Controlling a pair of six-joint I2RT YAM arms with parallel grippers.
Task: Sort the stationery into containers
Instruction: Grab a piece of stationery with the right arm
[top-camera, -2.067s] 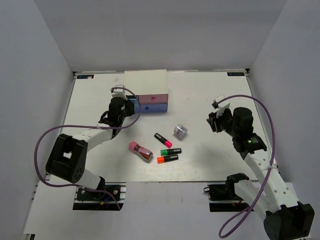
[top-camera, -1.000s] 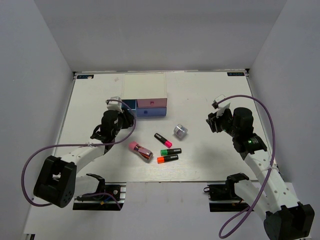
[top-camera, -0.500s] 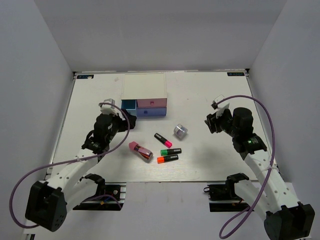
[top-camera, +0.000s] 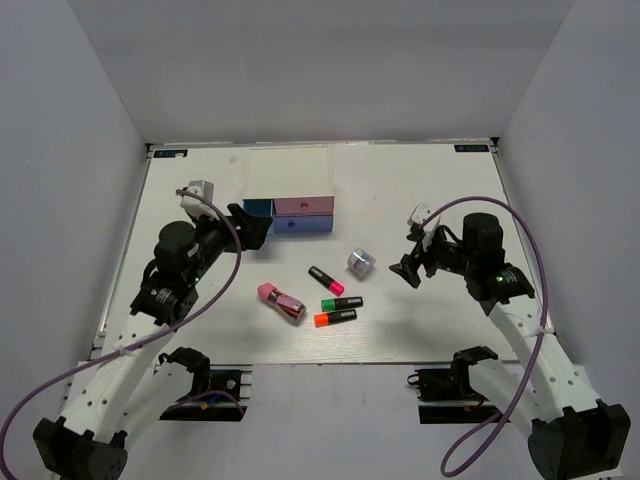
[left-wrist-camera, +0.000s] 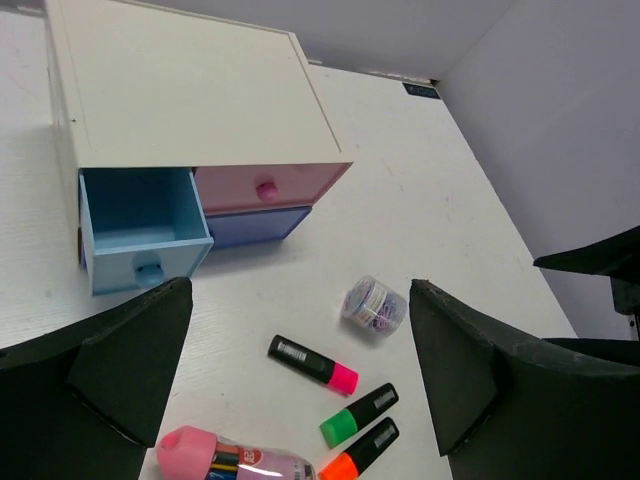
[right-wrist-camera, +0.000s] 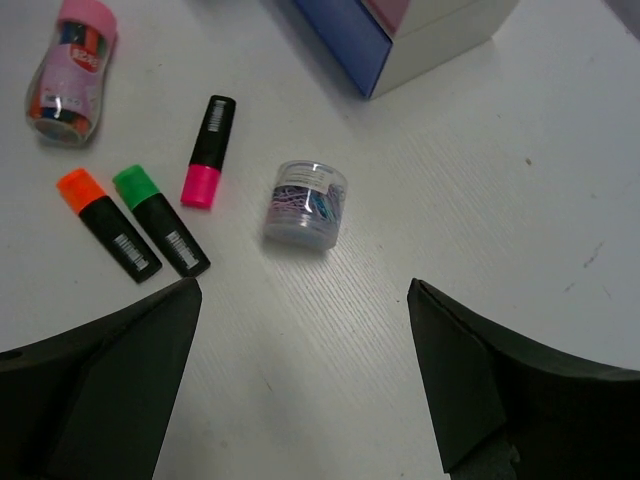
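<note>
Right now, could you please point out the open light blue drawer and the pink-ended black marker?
open light blue drawer (left-wrist-camera: 140, 210): left wrist view, inside floor.
pink-ended black marker (right-wrist-camera: 209, 150): right wrist view, black barrel.

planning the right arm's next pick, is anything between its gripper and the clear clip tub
Nothing visible. The right gripper, jaws open, faces the clip tub with only table surface between them. The pink marker lies off to the tub's side, apart from it.

Three short black markers (top-camera: 342, 303) are lying out, with one pink-capped oblong jar (top-camera: 281, 301), one small clear round tub (top-camera: 361, 262) and one white-topped three-drawer unit (top-camera: 288, 168).
</note>
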